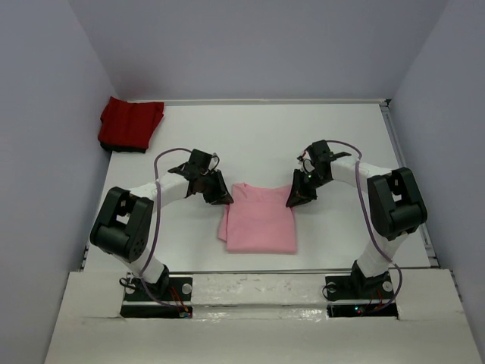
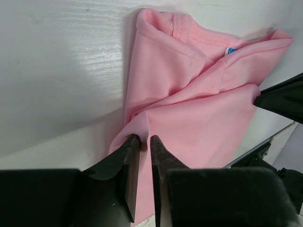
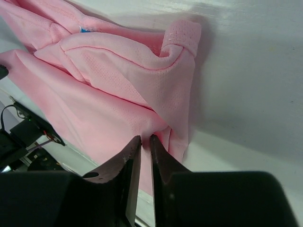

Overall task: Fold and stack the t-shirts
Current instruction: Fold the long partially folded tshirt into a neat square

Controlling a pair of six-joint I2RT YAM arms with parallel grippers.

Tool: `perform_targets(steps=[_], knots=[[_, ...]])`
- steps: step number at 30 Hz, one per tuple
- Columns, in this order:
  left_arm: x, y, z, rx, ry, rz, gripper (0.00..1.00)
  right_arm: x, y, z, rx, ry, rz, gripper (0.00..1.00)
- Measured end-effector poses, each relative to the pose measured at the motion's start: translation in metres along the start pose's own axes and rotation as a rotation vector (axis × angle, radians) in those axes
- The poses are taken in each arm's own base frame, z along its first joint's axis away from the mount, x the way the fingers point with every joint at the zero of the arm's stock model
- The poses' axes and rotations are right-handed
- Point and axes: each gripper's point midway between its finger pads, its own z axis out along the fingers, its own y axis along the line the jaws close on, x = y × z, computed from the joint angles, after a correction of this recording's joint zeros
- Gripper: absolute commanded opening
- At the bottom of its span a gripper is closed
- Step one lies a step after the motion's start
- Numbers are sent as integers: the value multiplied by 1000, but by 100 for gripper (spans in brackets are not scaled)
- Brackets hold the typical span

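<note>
The light pink soft cloth t-shirt (image 1: 261, 227) lies part-folded mid-table, near the arm bases. At its far corners the left gripper (image 1: 222, 196) and right gripper (image 1: 297, 197) each pinch a thin fold, jaws nearly closed. A shallow bite could slip, or an uneven lift could skew the fold. The deep red cloth t-shirt (image 1: 131, 123) sits in the far-left corner of the white table (image 1: 341, 144).

Plain pink shirt (image 1: 260, 224), deep red shirt (image 1: 130, 123), black shirt

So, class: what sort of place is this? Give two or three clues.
Probably a robotics lab test cell: left arm and right arm bolted at a white table, plain walls boxing it in, only a pink t-shirt, and a red t-shirt on a black one.
</note>
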Motion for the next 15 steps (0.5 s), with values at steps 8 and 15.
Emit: perform_targets(steps=[8, 15], knots=[[1, -1, 0, 8, 7, 0, 24, 0, 1, 0, -4, 1, 4, 44], [4, -1, 1, 16, 22, 0, 78, 0, 1, 0, -6, 2, 6, 49]])
